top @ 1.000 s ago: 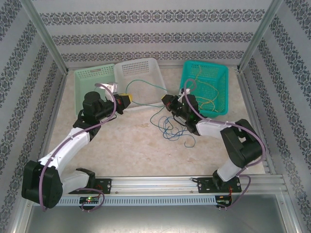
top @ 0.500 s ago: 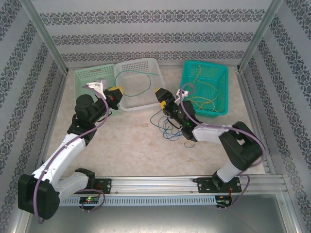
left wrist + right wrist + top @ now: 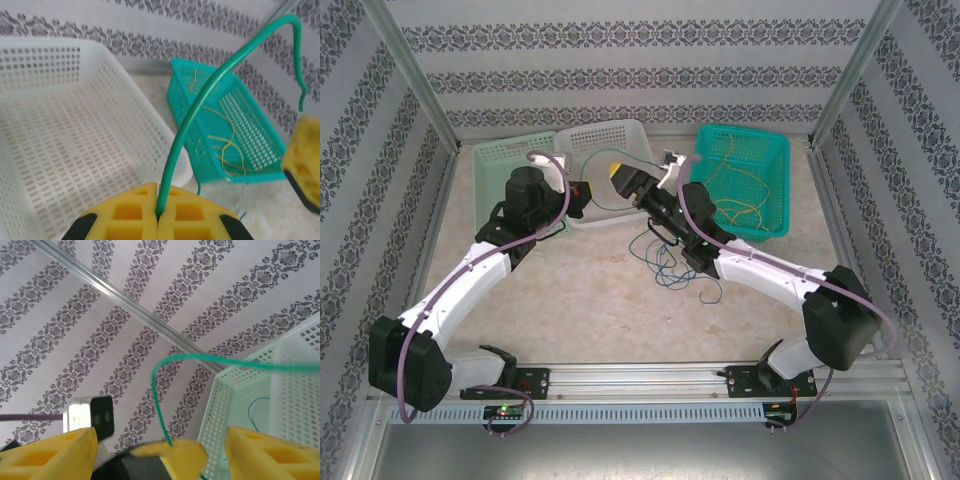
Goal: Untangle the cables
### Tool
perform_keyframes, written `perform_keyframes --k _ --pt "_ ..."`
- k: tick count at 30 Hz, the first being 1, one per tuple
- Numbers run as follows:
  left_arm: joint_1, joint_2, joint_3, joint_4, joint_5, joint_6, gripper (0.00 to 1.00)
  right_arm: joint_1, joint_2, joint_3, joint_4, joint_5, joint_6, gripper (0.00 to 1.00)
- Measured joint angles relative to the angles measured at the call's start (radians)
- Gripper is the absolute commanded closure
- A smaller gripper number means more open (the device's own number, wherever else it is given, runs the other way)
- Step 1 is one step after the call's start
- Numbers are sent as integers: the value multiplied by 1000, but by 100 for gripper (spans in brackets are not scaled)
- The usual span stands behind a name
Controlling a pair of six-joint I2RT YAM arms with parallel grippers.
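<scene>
plastic, rubber and metal — mostly matt

the white basket [image 3: 75, 125], teal basket [image 3: 250, 125] and mint basket [image 3: 505, 155] are showing as moulded plastic mesh with a faint sheen; the green cable [image 3: 200, 100] is looking smooth and slightly glossy; the left gripper [image 3: 158, 216] pads [image 3: 127, 212] are reading as matt yellow rubbery blocks; the table [image 3: 590, 300] is appearing mottled, stone-like and matt — the rail [image 3: 650, 378] as brushed metal, the arm shells [image 3: 470, 285] as smooth white plastic.
</scene>
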Motion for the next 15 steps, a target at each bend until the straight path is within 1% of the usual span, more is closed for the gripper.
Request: perform_keyframes --k 7,9,11,12,13,15 --pt "-61 14 34 -95 -17 68 100 -36 97 93 -47 -26 28 33" --pt "-88 27 59 -121 -26 93 100 -49 121 117 -64 -32 39 38" --pt "-119 42 84 -143 -34 122 100 -60 146 150 -79 -44 51 45" --pt "-132 47 91 -151 -37 134 100 -64 156 163 -86 -47 58 50" --pt "-145 50 96 -161 -38 148 100 -67 163 174 -95 -49 58 60" --pt "-160 51 97 -178 -44 169 100 -80 166 190 -126 -56 50 91"
